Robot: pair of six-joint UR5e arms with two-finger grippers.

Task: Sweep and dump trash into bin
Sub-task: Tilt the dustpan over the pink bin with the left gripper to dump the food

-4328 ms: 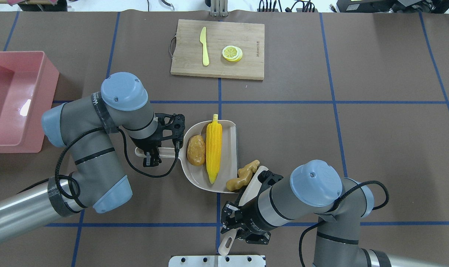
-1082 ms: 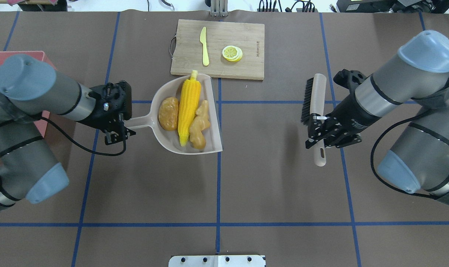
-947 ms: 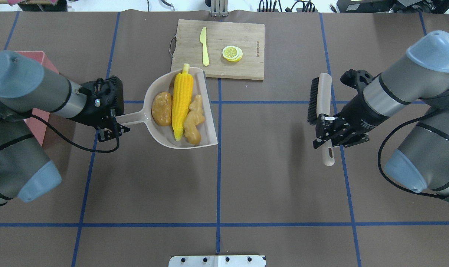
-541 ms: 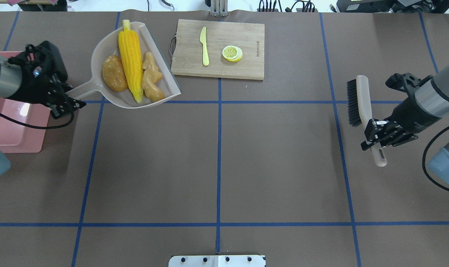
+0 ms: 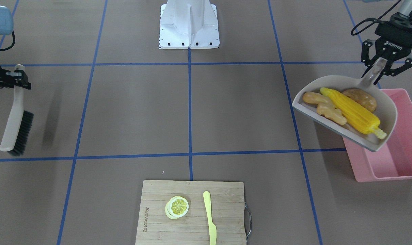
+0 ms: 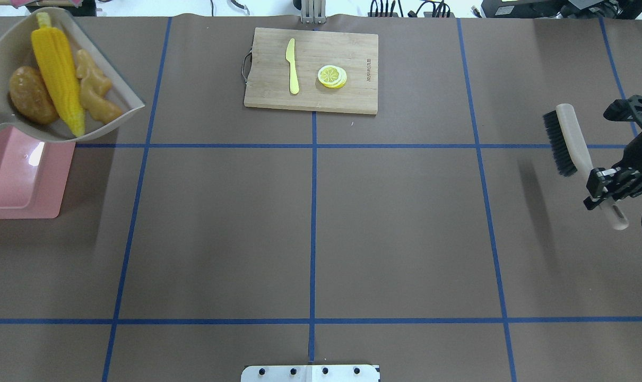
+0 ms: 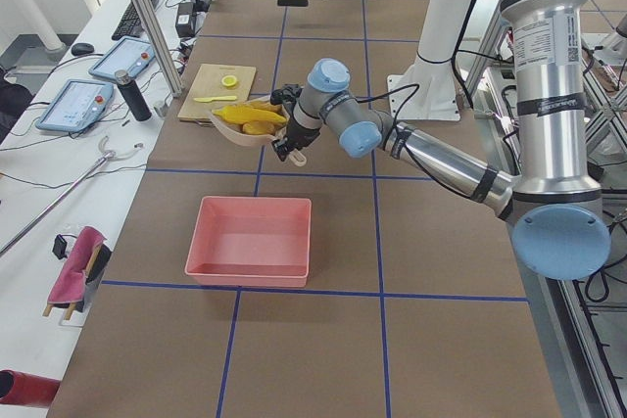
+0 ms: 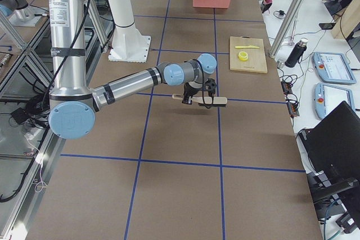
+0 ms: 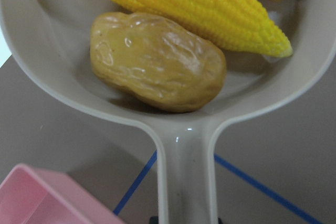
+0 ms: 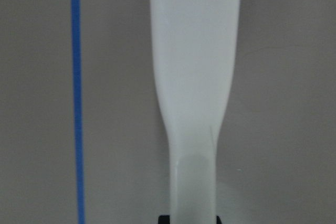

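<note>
Robotics lab: taped table, teach pendants.

A rectangular wooden cutting board with a wire handle bears a yellow-green plastic knife toward its handle end, with stacked lemon slices beside it.

The dustpan is showing smooth beige plastic with a faint sheen. The potato is catching highlights on a wrinkled, glossy skin. The corn cob is presenting rows of moulded kernels. The bin is reflecting light off glossy pink plastic. The brush handle is showing smooth pale plastic. The cutting board is displaying matt wood grain. The table cover is appearing matt brown.
</note>
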